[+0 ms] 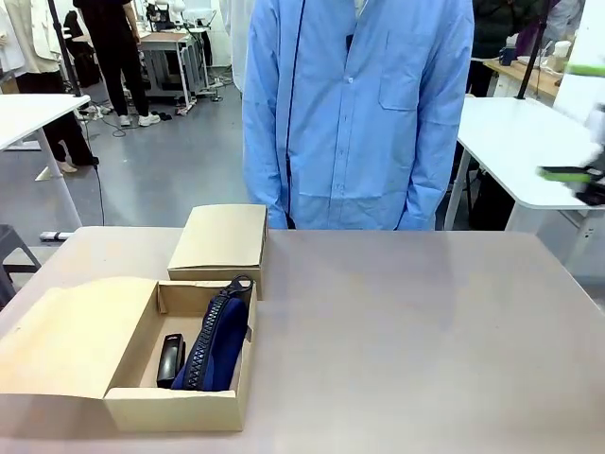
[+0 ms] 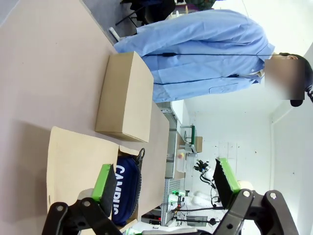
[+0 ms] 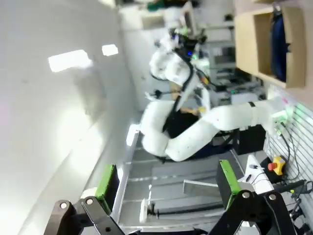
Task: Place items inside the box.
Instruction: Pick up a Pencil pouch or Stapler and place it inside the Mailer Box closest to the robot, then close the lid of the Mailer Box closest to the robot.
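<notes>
Navy pouch [image 1: 220,342] and black stapler [image 1: 170,360] lie in the open box [image 1: 180,409], well away from the empty, spread left gripper [image 2: 164,183]. Right gripper [image 3: 166,183], also spread and empty, hangs well clear; arms should retreat without clipping flaps.

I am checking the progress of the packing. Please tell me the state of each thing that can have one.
cardboard box: open, lid flap folded out flat
navy CAMPUS pouch: inside the box, zipped, standing on edge
black stapler: inside the box, beside the pouch
smaller cardboard box: closed
left gripper: open, empty
right gripper: open, empty
</notes>
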Tool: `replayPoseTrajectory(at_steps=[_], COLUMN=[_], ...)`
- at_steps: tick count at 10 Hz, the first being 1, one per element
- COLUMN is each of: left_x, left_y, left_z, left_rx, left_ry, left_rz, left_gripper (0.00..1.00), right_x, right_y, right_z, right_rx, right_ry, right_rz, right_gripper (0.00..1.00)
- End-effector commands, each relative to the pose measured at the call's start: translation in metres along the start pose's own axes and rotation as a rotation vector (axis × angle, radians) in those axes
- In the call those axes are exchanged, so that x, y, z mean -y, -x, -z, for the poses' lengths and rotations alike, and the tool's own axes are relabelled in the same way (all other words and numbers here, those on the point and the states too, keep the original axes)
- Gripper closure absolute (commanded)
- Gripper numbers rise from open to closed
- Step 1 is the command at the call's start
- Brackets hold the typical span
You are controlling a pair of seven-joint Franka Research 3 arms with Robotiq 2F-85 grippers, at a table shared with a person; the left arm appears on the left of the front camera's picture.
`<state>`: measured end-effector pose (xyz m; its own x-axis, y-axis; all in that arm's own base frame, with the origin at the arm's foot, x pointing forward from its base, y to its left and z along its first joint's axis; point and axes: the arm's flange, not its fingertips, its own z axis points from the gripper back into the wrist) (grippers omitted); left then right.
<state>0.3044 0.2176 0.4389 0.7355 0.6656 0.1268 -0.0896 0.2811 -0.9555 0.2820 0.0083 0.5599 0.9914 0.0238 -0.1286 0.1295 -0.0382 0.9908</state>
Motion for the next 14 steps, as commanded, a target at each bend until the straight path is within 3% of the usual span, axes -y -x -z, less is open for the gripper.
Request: replayPoseTrajectory(at_steps=[1,3,5,6,14], left_x=[-0.001,-0.001,-0.001,-0.001,-0.001], left_y=[0.000,0.000,0.000,0.000,0.000], left_z=[0.000,0.000,0.000,0.000,0.000], left_rx=[0.001,0.001,0.001,0.001,0.001], left_ry=[0.017,0.017,0.017,0.017,0.017], left_rz=[0.016,0.016,0.016,0.016,0.016], left_gripper=[0.00,0.00,0.00,0.00,0.00], right_x=[0.050,0.112,0.146,0.103,0.103], right_y=[-0.009,0.012,0.002,0.006,0.006], right_z=[-0.055,-0.107,-0.080,-0.125,-0.125], right_rx=[-0.007,0.071,0.113,0.079,0.079], right_ry=[-0.003,-0.086,0.058,-0.079,-0.079], right_rz=[-0.052,-0.006,0.089,0.020,0.020], right_gripper=[0.00,0.00,0.00,0.00,0.00])
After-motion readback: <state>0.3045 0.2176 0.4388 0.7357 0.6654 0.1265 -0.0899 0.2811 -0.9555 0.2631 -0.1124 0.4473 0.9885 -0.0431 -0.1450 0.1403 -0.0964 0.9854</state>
